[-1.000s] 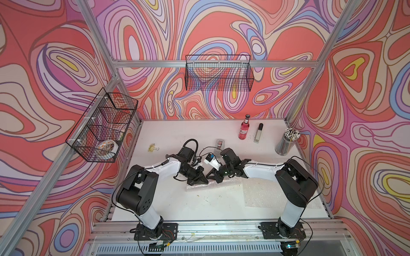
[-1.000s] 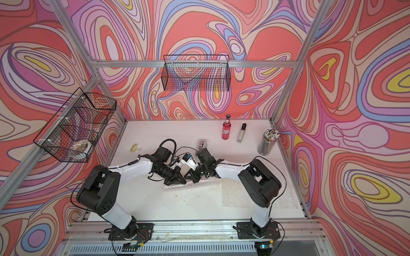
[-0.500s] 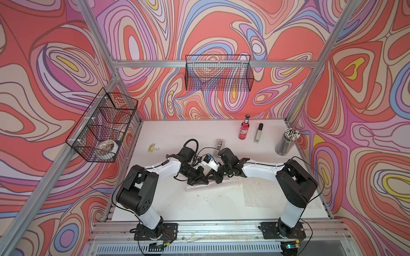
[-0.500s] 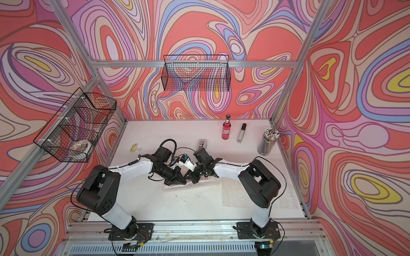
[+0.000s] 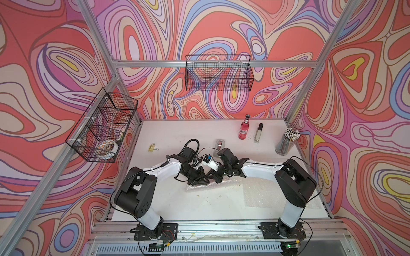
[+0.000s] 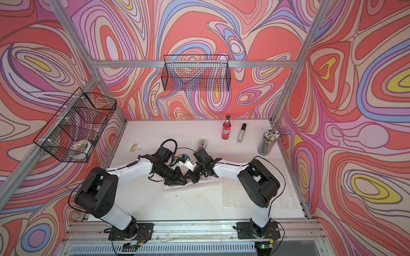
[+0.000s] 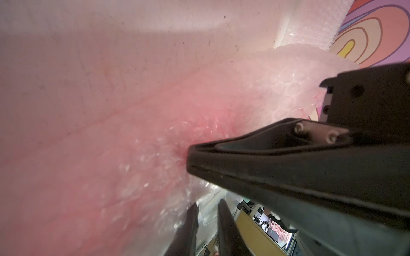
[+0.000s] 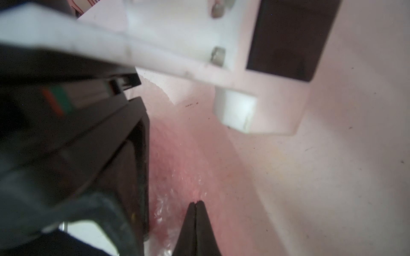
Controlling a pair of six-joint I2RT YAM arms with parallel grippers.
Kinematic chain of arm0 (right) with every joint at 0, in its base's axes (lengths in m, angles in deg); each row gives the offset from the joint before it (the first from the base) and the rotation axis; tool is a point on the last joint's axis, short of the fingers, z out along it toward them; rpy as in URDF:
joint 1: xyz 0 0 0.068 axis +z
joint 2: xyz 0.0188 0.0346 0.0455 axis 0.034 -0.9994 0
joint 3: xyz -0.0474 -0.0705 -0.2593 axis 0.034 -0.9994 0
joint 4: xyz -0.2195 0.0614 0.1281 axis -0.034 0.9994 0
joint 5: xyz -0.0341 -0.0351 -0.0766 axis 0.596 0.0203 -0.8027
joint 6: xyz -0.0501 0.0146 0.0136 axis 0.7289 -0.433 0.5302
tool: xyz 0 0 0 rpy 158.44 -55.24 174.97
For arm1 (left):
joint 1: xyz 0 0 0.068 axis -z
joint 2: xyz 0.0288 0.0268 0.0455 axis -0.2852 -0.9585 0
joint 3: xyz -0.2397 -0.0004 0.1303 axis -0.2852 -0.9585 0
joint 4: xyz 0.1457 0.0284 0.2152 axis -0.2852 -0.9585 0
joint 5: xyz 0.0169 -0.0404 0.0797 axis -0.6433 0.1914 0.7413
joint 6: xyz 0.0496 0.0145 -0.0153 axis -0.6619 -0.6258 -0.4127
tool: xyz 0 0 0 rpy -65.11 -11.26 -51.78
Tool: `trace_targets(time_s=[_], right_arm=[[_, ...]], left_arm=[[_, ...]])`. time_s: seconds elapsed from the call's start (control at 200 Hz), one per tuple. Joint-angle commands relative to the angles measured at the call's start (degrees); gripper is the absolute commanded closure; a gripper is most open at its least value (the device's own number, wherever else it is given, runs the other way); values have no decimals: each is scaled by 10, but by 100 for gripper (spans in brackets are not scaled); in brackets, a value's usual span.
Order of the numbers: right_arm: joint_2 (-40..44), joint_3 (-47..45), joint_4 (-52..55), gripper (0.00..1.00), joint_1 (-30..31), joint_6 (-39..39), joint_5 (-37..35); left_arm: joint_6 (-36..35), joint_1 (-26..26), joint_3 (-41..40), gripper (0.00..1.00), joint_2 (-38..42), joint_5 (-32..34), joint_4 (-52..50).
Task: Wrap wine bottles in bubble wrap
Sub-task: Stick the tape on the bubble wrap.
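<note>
A: How do the tools stand?

B: The right tool [image 8: 195, 202] is clenched, its tip pushed into the bubble wrap roll [image 5: 229, 182]. I cannot tell whether any film is nipped between the jaws. The left tool [image 7: 208, 202] is released a little, with a gap between its fingers, right beside the roll.

A: Why like that?

B: Probably one pins the roll so it won't uncurl while the other lets go. Pink shows through the wrap, so a bottle [image 7: 155, 137] lies inside, in the middle of the counter [image 5: 168, 137]. The second bottle [image 5: 244, 129] stands upright at the back, and a flat sheet [image 5: 264, 195] lies near the right arm, likely meant for it.
</note>
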Motion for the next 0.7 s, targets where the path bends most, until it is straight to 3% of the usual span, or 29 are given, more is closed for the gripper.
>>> trace_targets(time_s=[0.0,0.441,0.696], right_arm=[[-16,-13,51,97,6,6,-10],[-1,-16,33,96,7,2,12],[11,-19,29,95,7,-2,15]], left_arm=[[6,-1,-4,80,13,47,-44],[-21,-1,41,73,37,93,-121],[-5,-1,60,71,65,99,-116]])
